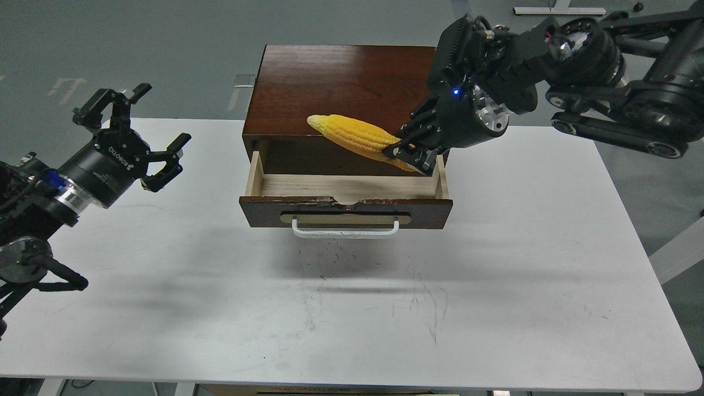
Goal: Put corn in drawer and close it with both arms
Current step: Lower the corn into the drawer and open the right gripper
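Observation:
The yellow corn (pixel 352 135) is held nearly level above the open drawer, its tip pointing left. My right gripper (pixel 411 153) is shut on the corn's thick end, just over the drawer's right rear corner. The drawer (pixel 345 212) stands pulled out of the dark brown cabinet (pixel 341 88), showing a pale wood floor, a chipped top edge and a white bar handle (pixel 345 231). My left gripper (pixel 140 129) is open and empty, above the table well left of the cabinet.
The cabinet sits at the back middle of a white table (pixel 385 308). The table's front edge lies near the bottom of the view. Grey floor lies behind, with a white stand base (pixel 558 10) at the far right.

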Motion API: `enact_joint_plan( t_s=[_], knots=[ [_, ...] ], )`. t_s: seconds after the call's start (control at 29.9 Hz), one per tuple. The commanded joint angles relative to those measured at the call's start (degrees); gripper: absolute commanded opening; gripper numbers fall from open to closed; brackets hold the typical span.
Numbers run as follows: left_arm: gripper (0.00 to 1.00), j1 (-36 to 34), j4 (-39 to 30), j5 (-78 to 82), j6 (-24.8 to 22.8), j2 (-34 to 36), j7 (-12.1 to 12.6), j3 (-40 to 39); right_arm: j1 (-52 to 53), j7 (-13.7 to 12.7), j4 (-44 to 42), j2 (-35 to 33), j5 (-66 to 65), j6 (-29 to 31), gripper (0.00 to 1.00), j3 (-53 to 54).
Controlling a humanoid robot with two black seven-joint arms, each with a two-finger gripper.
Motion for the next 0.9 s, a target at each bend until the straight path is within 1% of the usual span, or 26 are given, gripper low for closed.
enact_joint_plan(
  t_s=[0.0,0.03,0.13,0.17,0.37,0.4,0.47,0.5,0.57,0.6,0.64,0.77,0.87],
  knots=[
    [1.00,0.00,-0.02,-0.09,-0.01,0.24,-0.09,0.01,-0.58,0.00,-0.65,2.54,-0.03,-2.05,0.19,-1.75],
    [1.00,0.09,-0.02,-0.09,-0.01,0.24,-0.09,0.01,-0.84,0.00,-1.26,3.50,-0.03,-2.40,0.22,-2.54],
    [1.00,0.18,-0.11,-0.09,-0.01,0.32,-0.09,-0.17,-1.63,0.00,-3.11,5.35,-0.03,-2.49,0.27,-3.07],
    [1.00,0.26,-0.37,-0.09,-0.01,0.41,-0.09,-0.17,-1.72,0.00,-3.64,5.88,0.06,-2.58,0.35,-3.07],
    [1.00,0.44,-0.46,-0.09,-0.01,0.59,-0.09,-0.52,-2.51,0.00,-4.43,7.29,0.32,-3.37,0.54,-3.07],
    [1.00,0.53,-0.46,-0.09,-0.01,0.59,-0.09,-0.52,-2.60,0.00,-4.52,7.29,0.41,-3.37,0.58,-3.07],
    [1.00,0.53,-0.46,-0.09,-0.01,0.59,-0.09,-0.52,-2.60,0.00,-4.43,7.20,0.59,-3.54,0.71,-2.98],
    [1.00,0.53,-0.46,-0.09,-0.01,0.50,-0.09,-0.52,-2.60,0.00,-4.34,7.20,0.76,-3.54,0.80,-2.90],
    [1.00,0.53,-0.46,-0.09,-0.01,0.50,-0.09,-0.52,-2.60,0.00,-4.26,7.11,0.94,-3.63,0.83,-2.72],
    [1.00,0.53,-0.46,-0.09,-0.01,0.50,-0.09,-0.52,-2.60,0.00,-4.26,6.94,1.03,-3.72,0.86,-2.72],
    [1.00,0.53,-0.46,-0.09,-0.01,0.50,-0.09,-0.52,-2.60,0.00,-4.17,6.85,1.55,-4.07,0.92,-2.63],
    [1.00,0.53,-0.46,-0.09,-0.01,0.50,-0.09,-0.52,-2.34,0.00,-3.90,5.54,5.76,-5.74,0.95,-1.93],
    [1.00,0.53,-0.46,-0.09,-0.01,0.50,-0.09,-0.52,-1.98,0.00,-2.68,2.64,13.05,-6.27,0.97,1.58]
  ],
)
